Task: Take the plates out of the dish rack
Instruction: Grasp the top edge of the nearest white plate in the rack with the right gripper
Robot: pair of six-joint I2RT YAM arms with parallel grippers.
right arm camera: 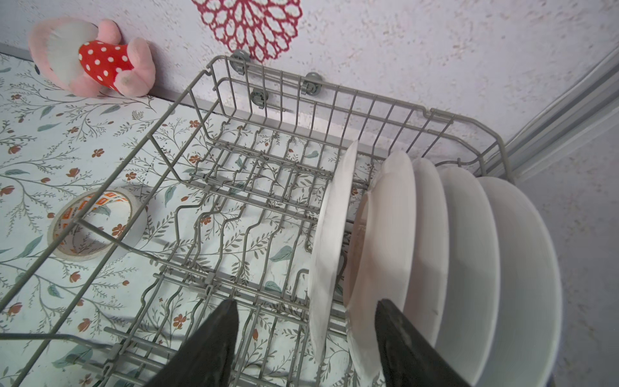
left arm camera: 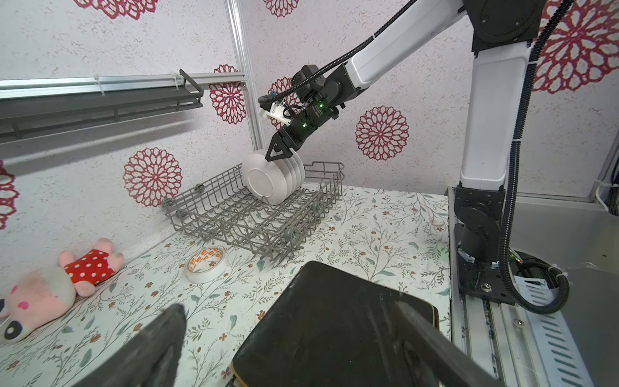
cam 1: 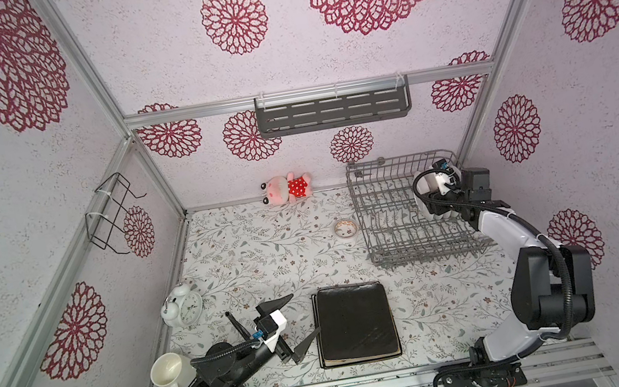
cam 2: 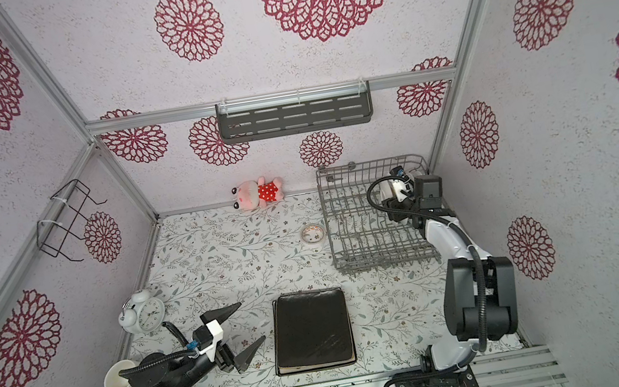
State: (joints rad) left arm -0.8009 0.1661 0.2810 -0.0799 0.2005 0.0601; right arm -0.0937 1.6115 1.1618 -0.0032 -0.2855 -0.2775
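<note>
The grey wire dish rack stands at the back right of the table. Several round white plates stand upright in a row at its right end. My right gripper hangs open over the row, and the nearest plate sits between its fingers without being touched. A stack of black square plates lies flat at the front middle. My left gripper is wide open and empty just left of the stack.
A roll of tape lies left of the rack. A pink plush toy rests against the back wall. An alarm clock and a white mug stand front left. A dark slotted shelf and a wire holder hang on the walls.
</note>
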